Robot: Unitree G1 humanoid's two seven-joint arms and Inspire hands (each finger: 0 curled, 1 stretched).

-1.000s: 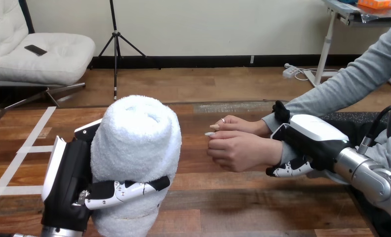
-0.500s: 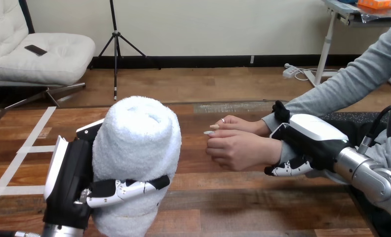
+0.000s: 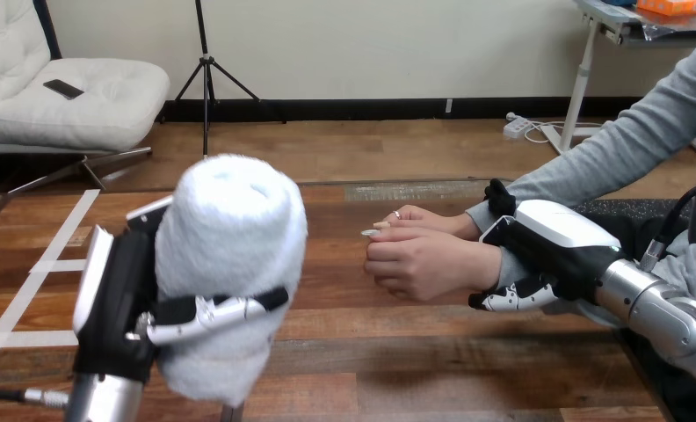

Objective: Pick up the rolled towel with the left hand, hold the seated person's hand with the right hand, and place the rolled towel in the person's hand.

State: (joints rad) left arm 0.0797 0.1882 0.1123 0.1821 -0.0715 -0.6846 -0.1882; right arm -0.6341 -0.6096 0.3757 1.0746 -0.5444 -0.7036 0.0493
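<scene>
Head view: the left hand (image 3: 120,303) has its fingers and thumb wrapped round the rolled towel (image 3: 226,246), which is held up off the counter (image 3: 397,369) at the view's left, standing on end and tilted a bit. Pickup looks done. The right hand (image 3: 547,251) sits at the person's wrist (image 3: 494,264) at the view's right, thumb over it and fingers curled under, so the hold looks done too, on the wrist rather than the palm. The person's hand (image 3: 424,264) is loosely curled, with a second hand (image 3: 415,220) just behind it. The towel and the person's hand are well apart. Left to do: carry the towel across, set it in that hand, let go. The curled fingers may need opening first.
</scene>
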